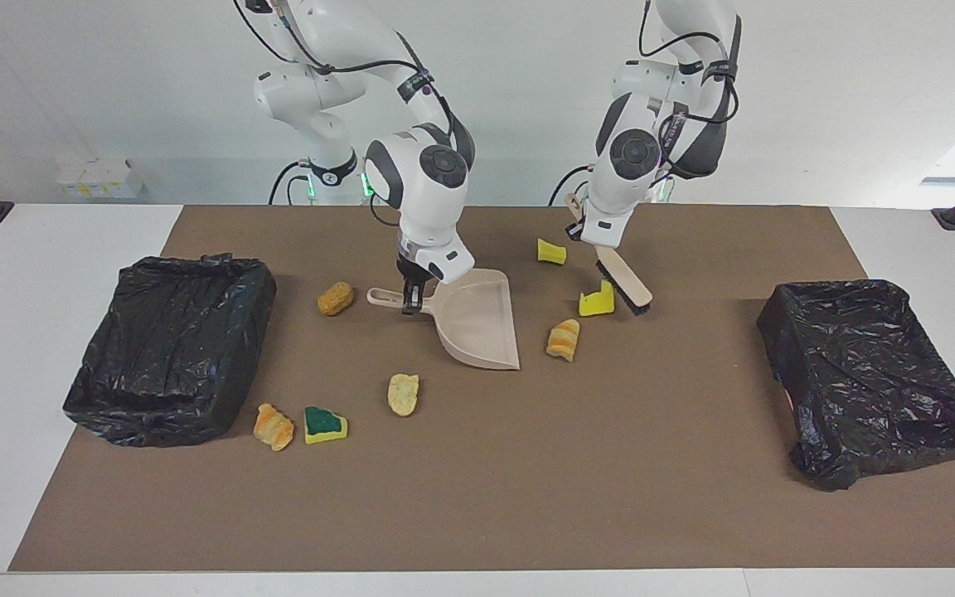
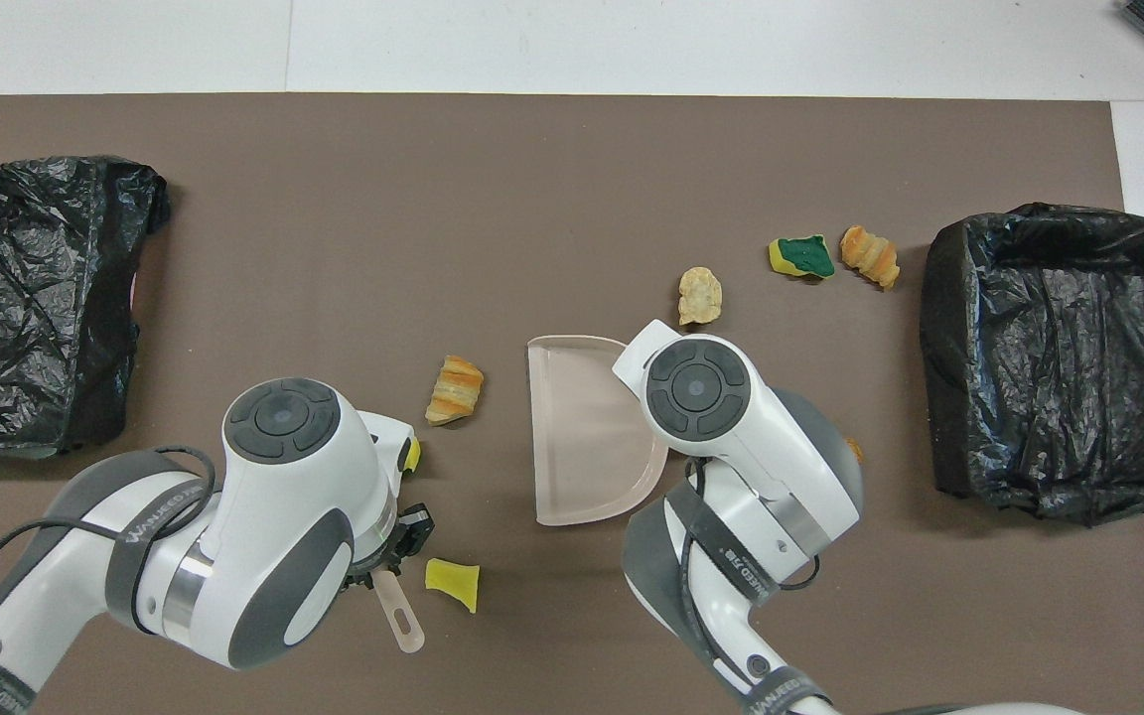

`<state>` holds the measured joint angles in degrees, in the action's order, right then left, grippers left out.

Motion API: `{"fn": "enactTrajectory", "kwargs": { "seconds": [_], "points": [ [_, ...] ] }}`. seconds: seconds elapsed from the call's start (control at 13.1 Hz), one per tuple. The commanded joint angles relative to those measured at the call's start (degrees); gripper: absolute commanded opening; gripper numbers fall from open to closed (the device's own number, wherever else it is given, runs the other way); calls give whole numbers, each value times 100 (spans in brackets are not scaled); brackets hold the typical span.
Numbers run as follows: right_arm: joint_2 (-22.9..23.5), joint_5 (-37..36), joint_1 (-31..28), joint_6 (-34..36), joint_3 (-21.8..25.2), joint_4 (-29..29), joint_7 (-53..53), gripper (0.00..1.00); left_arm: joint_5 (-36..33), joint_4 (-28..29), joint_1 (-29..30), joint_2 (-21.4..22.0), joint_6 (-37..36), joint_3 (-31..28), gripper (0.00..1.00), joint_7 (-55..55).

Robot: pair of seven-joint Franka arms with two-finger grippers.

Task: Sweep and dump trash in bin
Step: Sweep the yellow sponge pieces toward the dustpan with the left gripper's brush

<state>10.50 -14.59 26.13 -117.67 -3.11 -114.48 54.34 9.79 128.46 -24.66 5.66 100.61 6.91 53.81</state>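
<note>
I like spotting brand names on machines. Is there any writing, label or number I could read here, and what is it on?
"WANEED", then letters too blurred to read: on the grey strap around the left arm.
The same kind of print on the right arm's strap: only partly legible.
White boxes by the wall have yellow labels: too small to read.
Nothing else carries text.
</note>
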Motion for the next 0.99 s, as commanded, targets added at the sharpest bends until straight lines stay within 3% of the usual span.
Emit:
{"fn": "enactTrajectory", "kwargs": {
  "seconds": [0.0,0.3,0.53,0.61,0.91],
  "points": [
    [40,-88,6,-195,-14,-66,-222,0,329,449,-372,434,-50,-32,0,541],
    [40,-88,6,-195,-14,-66,-231,0,838,889,-1040,611,98,-32,0,1824],
    [40,-88,6,-195,-14,-66,-231,0,1305,1259,-1549,831,738,-32,0,2518],
    [40,-88,6,-195,-14,-66,-231,0,1375,1295,-1803,701,1028,-32,0,2721],
    [40,-88,6,-195,-23,-66,-231,0,1499,1295,-1526,489,1470,-67,0,2671]
  ]
}}
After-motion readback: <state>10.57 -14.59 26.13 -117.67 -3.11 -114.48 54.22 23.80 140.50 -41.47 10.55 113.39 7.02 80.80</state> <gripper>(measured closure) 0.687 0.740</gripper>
